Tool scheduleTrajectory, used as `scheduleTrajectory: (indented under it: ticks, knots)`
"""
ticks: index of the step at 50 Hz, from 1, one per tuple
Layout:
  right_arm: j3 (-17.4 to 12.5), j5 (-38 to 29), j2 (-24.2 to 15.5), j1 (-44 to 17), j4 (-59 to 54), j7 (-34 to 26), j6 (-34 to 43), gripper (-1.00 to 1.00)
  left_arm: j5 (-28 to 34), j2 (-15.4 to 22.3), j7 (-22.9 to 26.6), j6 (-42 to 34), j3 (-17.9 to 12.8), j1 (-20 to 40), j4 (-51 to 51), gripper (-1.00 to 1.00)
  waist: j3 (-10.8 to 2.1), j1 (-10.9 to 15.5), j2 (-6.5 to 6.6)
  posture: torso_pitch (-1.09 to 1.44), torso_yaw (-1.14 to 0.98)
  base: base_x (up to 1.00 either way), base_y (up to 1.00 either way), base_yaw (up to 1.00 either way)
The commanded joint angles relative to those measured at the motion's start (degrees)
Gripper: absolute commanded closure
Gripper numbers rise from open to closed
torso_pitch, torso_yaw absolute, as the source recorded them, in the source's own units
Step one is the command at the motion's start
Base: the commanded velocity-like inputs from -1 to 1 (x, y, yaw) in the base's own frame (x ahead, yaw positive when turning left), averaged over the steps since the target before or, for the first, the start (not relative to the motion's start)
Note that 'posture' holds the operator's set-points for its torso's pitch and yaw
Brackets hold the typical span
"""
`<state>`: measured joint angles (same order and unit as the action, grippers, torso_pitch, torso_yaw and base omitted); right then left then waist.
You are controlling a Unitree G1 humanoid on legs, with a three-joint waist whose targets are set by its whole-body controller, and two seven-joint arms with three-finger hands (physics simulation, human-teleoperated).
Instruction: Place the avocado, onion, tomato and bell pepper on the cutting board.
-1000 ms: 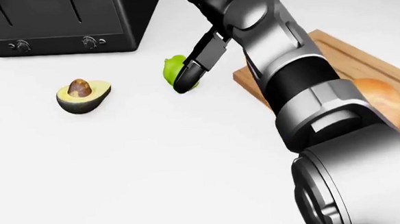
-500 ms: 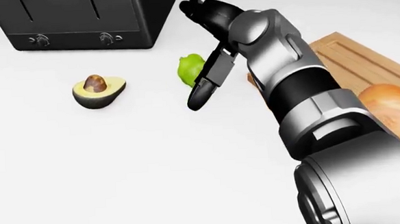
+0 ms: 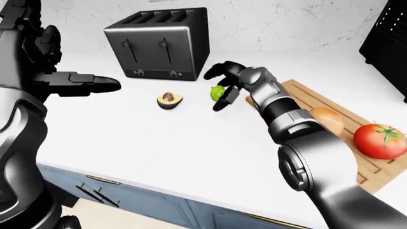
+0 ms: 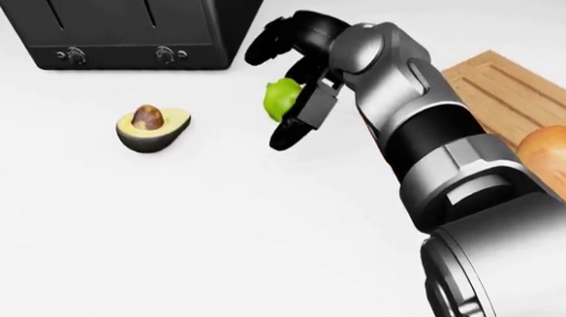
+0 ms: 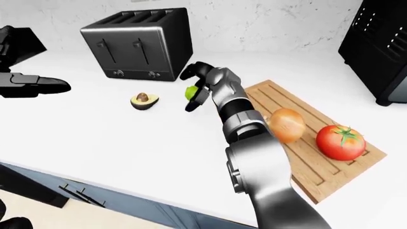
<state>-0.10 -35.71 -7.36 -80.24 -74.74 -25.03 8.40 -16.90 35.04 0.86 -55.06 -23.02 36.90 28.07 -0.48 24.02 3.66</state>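
A small green bell pepper (image 4: 280,98) lies on the white counter. My right hand (image 4: 272,93) is open around it, with fingers curled over its top and the thumb (image 4: 289,133) below it, not closed. A halved avocado (image 4: 151,127) lies to the pepper's left, apart from the hand. The onion (image 5: 286,125) and the red tomato (image 5: 340,141) rest on the wooden cutting board (image 5: 267,93) to the right. My left hand (image 3: 89,83) is open and empty, held above the counter at the left.
A black toaster (image 3: 162,43) stands just above the avocado and pepper in the view. A dark appliance (image 5: 378,47) stands at the top right. The counter's near edge (image 3: 127,179) runs above blue drawers.
The camera has shifted, so things sit a little further right in the head view. My right hand's fingers have swung from beside the pepper to curl over its top.
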Motion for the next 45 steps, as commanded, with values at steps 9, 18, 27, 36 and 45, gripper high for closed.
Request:
scheduleTrajectory:
  ticks: [9,18,27,36,45]
  knots:
    - [-0.1,-0.3,-0.1,-1.6,1.7,-1.0,-0.7,-0.11,0.6,1.2,0.0,1.4,-1.2,1.5,1.3,-1.00,-1.60,0.2,0.08,0.00,0.35,0.00,0.00,0.00]
    - [0.1,-0.9,-0.3,-1.8,1.8,-1.8,-1.0,0.58,0.7,1.4,0.2,1.0,-1.3,1.7,1.7,-1.00,-1.73,0.4,-0.01,0.00,0.35,0.00,0.00,0.00]
    - [0.3,-1.9,-0.7,-3.0,1.9,-2.7,-1.3,1.00,0.5,1.9,0.2,0.5,-1.1,2.9,1.2,-1.00,-1.70,0.6,-0.19,0.00,0.35,0.00,0.00,0.00]
    - [0.4,-3.1,-2.1,-5.3,2.4,-3.5,-1.3,1.00,0.4,1.8,0.1,0.8,-1.1,2.6,1.1,-1.00,-1.48,0.8,-0.28,0.00,0.35,0.00,0.00,0.00]
    - [0.3,-4.7,-4.3,-7.3,3.5,-4.4,-0.3,1.00,0.8,1.5,0.2,1.6,-0.6,2.6,0.4,-1.00,-1.16,1.0,-0.38,0.00,0.35,0.00,0.00,0.00]
